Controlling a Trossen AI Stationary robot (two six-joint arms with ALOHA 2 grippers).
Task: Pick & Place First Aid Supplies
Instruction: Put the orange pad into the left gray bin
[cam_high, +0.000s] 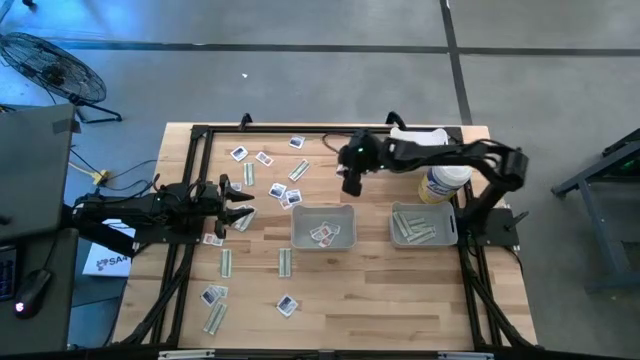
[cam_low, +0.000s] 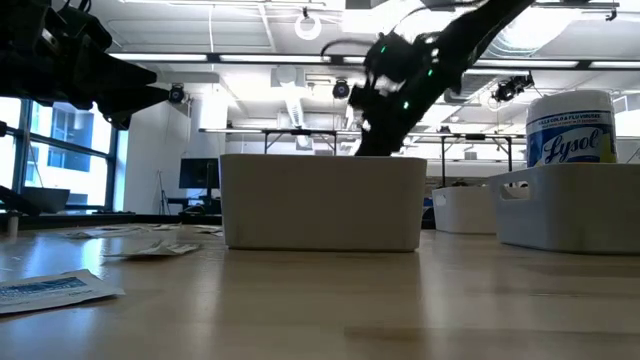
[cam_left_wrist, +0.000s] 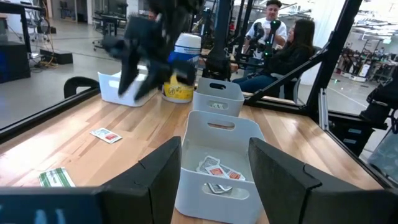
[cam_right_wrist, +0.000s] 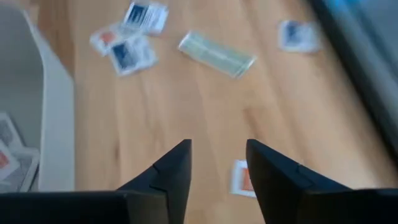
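Observation:
First aid supplies lie scattered on the wooden table: white squarish packets (cam_high: 262, 158) and pale green strips (cam_high: 285, 262). More white packets (cam_high: 322, 234) lie in the middle grey tray (cam_high: 300, 228), and green strips (cam_high: 415, 230) in the right tray (cam_high: 397, 222). My right gripper (cam_high: 350, 183) hangs open over the table just beyond the middle tray's far edge, tilted down, nothing between its fingers (cam_right_wrist: 174, 171); a white packet (cam_right_wrist: 239, 177) lies below it and a green strip (cam_right_wrist: 216, 54) farther off. My left gripper (cam_high: 238, 203) waits open and level at the left side.
A white bottle with a yellow label (cam_high: 443, 180) stands behind the right tray, under the right arm. A dark frame (cam_high: 200, 135) borders the table. People sit beyond the table (cam_left_wrist: 280, 50). Bare wood shows along the near edge (cam_high: 400, 300).

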